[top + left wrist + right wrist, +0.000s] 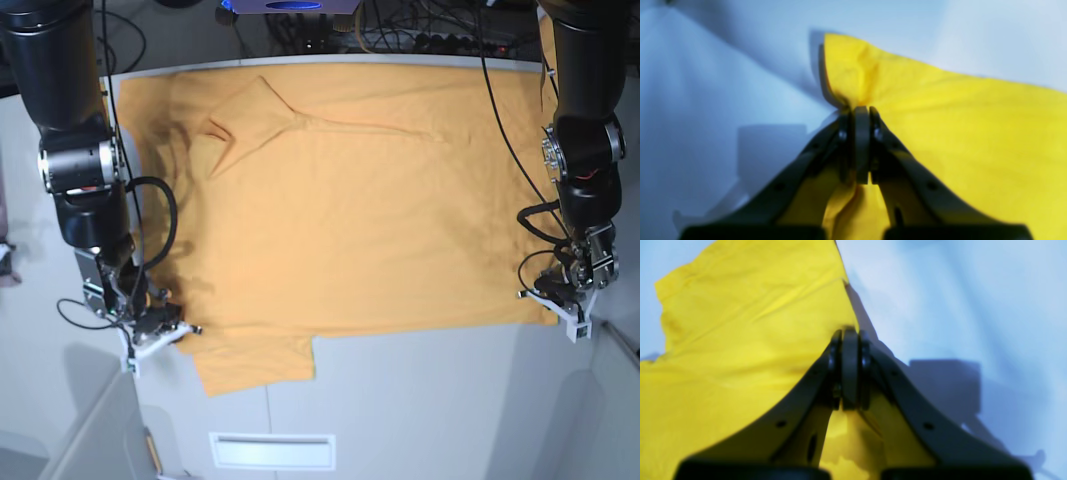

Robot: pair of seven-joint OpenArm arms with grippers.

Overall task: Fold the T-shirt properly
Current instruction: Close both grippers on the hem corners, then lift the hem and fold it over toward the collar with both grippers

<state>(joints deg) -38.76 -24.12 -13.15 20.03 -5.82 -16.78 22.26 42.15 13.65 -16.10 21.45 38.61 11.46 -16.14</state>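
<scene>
Base view: nearest, at the T-shirt's (pixel 340 220) side edge, right claw (pixel 160 325) clenched on the corner beside the short sleeve flap lying flat on the counter (pixel 420 400); left claw (pixel 565 300) clenched on the opposite hem corner. Beyond the claws, T-shirt spread flat over most of the pale counter, plain side up, with creases near the far sleeve. Left wrist view: left claw (pixel 862 111) pinching bunched yellow fabric (pixel 973 133). Right wrist view: right claw (pixel 850 331) likewise gripping the T-shirt's (pixel 740 340) edge.
</scene>
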